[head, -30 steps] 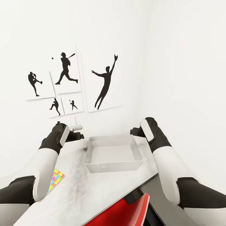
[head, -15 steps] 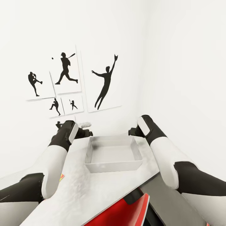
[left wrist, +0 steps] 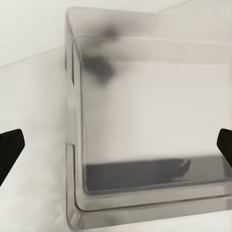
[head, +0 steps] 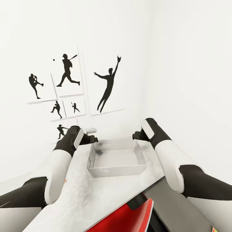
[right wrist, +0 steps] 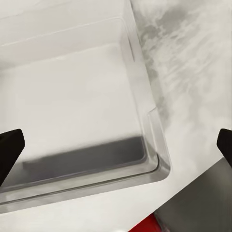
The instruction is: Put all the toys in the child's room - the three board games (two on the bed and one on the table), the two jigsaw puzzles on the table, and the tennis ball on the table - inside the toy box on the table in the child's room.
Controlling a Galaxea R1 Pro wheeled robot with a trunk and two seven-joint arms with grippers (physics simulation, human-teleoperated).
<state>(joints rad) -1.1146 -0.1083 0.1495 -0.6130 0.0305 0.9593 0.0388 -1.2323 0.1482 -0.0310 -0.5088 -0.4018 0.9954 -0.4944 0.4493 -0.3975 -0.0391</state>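
Jaws of both grippers stand wide apart and hold nothing. Left gripper hovers above the far-left corner of the toy box, which lies directly below its jaws on the desk. Right gripper hangs over the opposite rim. No toy lies inside the box; its long side runs between the two grippers.

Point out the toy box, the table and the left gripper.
toy box [head: 116, 170]: head view, near outer wall.
table [head: 96, 199]: head view, bare pale top.
left gripper [head: 94, 139]: head view, between its fingertips, by the box's rim.
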